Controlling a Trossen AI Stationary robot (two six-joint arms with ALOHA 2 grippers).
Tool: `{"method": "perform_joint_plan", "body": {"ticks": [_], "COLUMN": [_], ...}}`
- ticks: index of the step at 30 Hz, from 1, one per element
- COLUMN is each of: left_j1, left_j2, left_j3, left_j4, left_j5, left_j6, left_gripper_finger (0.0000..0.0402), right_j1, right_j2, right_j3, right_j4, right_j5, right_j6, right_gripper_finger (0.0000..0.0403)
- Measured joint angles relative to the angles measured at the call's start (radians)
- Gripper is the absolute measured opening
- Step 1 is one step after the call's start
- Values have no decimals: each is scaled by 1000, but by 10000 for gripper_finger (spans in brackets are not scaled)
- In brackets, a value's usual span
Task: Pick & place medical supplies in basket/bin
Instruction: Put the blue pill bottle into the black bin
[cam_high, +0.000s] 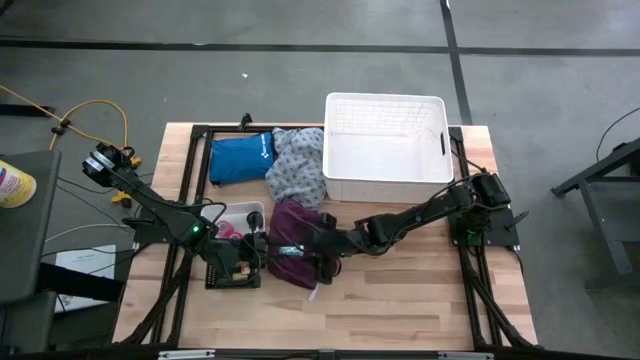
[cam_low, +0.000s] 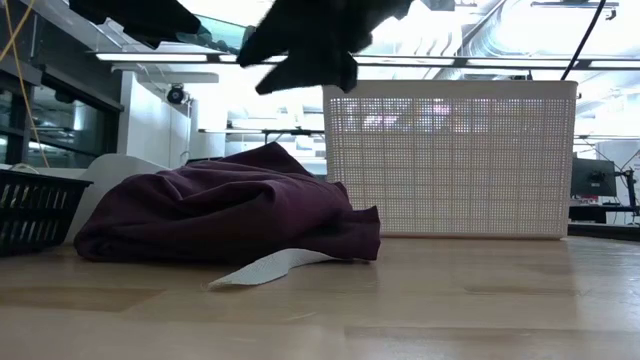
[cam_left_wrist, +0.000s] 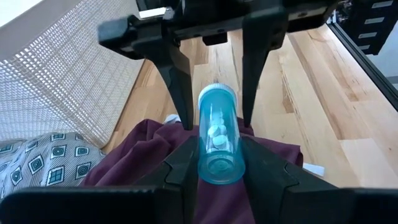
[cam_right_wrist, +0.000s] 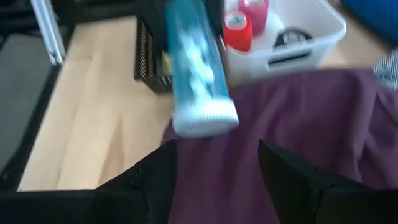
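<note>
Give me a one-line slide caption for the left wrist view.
Left gripper holds a blue vial of white pills above the maroon garment, facing the open right gripper.

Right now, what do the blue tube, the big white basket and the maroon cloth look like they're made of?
Blue tube: clear, glossy tinted plastic, probably; white pieces show through its wall, and it has a white cap.
White basket: matte moulded plastic, seemingly; light passes its fine lattice walls.
Maroon cloth: soft matte fabric lying in loose folds.

translucent blue vial (cam_left_wrist: 217, 140) with a white cap and white pills inside, maroon garment (cam_low: 225, 215), grey diamond-print cloth (cam_high: 297, 167), white lattice basket (cam_high: 432, 105), red and pink rolls (cam_right_wrist: 245, 23), blue pouch (cam_high: 240, 157)
</note>
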Motion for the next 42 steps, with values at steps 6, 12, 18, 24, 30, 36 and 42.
{"method": "perform_joint_plan", "body": {"ticks": [6, 12, 18, 24, 30, 36, 42], "left_j1": [0, 0, 0, 0, -21, -34, -34], "left_j2": [0, 0, 0, 0, 0, 0, 0], "left_j3": [0, 0, 0, 0, 0, 0, 0], "left_j4": [0, 0, 0, 0, 0, 0, 0], "left_j5": [0, 1, 2, 3, 3, 3, 2], "left_j6": [0, 0, 0, -5, -6, -8, -8], "left_gripper_finger": [97, 97, 97, 97, 97, 97, 97], "right_j1": [0, 4, 8, 7, 11, 29, 30], "right_j2": [0, 0, 0, 0, 0, -16, -86], "right_j3": [0, 0, 0, 0, 0, 0, 0], "right_j4": [-148, -261, -234, -228, -287, -334, -450], "right_j5": [-3, -3, -4, -4, -6, 58, 122], "right_j6": [81, 127, 126, 125, 119, 72, 45], "right_gripper_finger": [211, 211, 211, 211, 210, 210, 210]}}
